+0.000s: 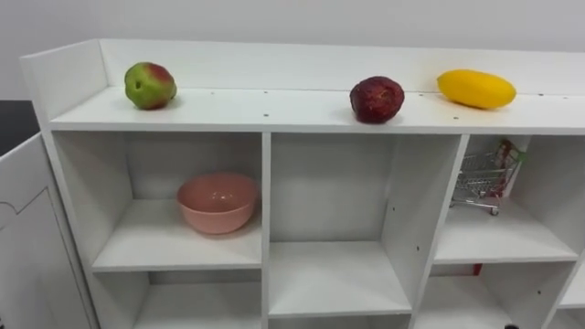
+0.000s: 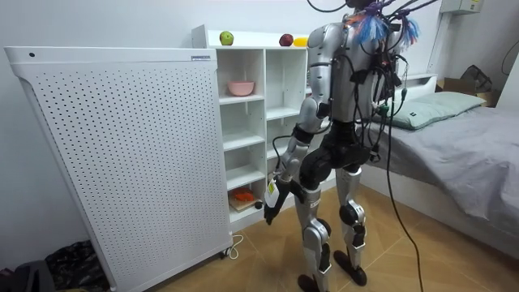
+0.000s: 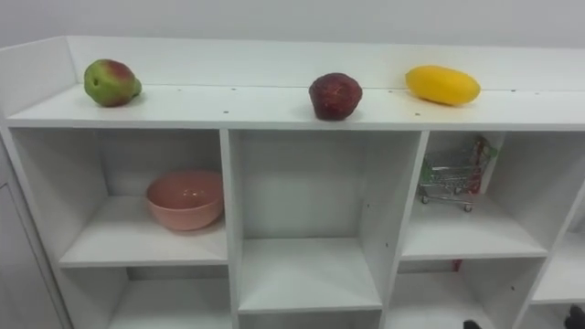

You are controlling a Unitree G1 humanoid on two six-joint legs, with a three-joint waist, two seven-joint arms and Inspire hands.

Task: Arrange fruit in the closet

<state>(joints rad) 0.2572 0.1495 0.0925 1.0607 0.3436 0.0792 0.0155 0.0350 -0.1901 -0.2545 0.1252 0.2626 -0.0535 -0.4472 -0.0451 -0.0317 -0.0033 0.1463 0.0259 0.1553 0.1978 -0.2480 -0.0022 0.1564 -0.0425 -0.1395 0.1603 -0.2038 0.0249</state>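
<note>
Lining the closet point(image 1: 274, 108) top, left eye view: apple point(image 1: 150, 85) left, red fruit point(image 1: 377, 99) middle, yellow fruit point(image 1: 475, 88) right, all apart. Bowl point(image 1: 217, 202) in upper-left compartment; cart point(image 1: 480, 178) upper-right, partly behind the divider point(image 1: 454, 201). Room view: robot stands at the closet, its shoulder partly hiding the yellow fruit; left hand point(image 2: 271, 199) hangs low, fingers too small to tell. Right eye view: same layout, closet's bottom cut off.

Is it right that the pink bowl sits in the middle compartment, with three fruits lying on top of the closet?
Not quite. The left eye view shows the pink bowl in the upper left compartment, not the middle one. The green apple, dark red fruit and yellow fruit do lie on top of the closet.
</note>
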